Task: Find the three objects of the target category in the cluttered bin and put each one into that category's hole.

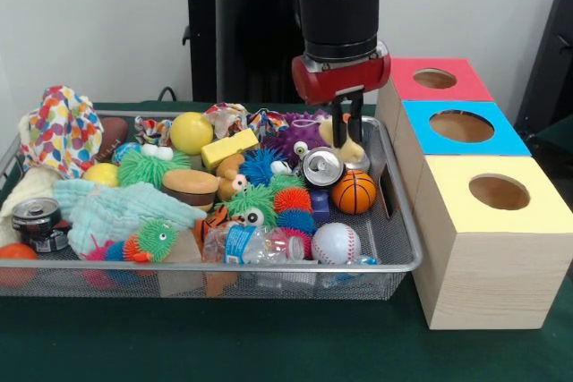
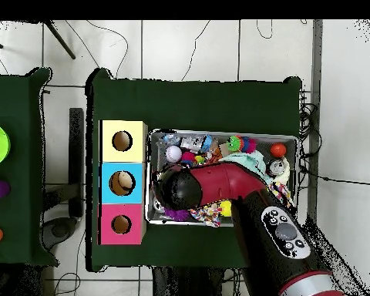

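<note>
We see the gripper (image 1: pixel 348 123) down in the far right corner of the bin (image 1: pixel 403 261), its two dark fingers (image 1: pixel 358 116) set narrowly apart with a pale yellow toy (image 1: pixel 348 148) right below them. The jaws look clenched on that yellow toy, but the tips show in front of it, above the silver can (image 1: pixel 321 167), so we cannot tell for sure whether they grip or only touch it. In the overhead view the red arm (image 2: pixel 234 181) covers the gripper and part of that end of the bin (image 2: pixel 223 133), so nothing there helps.

The tan dog (image 1: pixel 230 176) lies mid-bin beside the blue fuzzy ball (image 1: pixel 260 165), half buried. The orange tiger (image 1: pixel 213 219) shows only a striped patch behind the crushed water bottle (image 1: pixel 255 243). The yellow toy is mostly hidden; we make out a rounded body, not a clear shape.

The hole (image 1: pixel 435 79) in the red-topped box (image 1: pixel 439 80) sits just beside the bin's far right corner, dark inside. The blue-topped box (image 1: pixel 461 128) and yellow-topped box (image 1: pixel 497 194) stand in a row with it on the green table (image 1: pixel 269 346). The basketball (image 1: pixel 354 191) and baseball (image 1: pixel 335 242) lie near the bin's right wall. The bin's left end is cut off at the frame edge.
</note>
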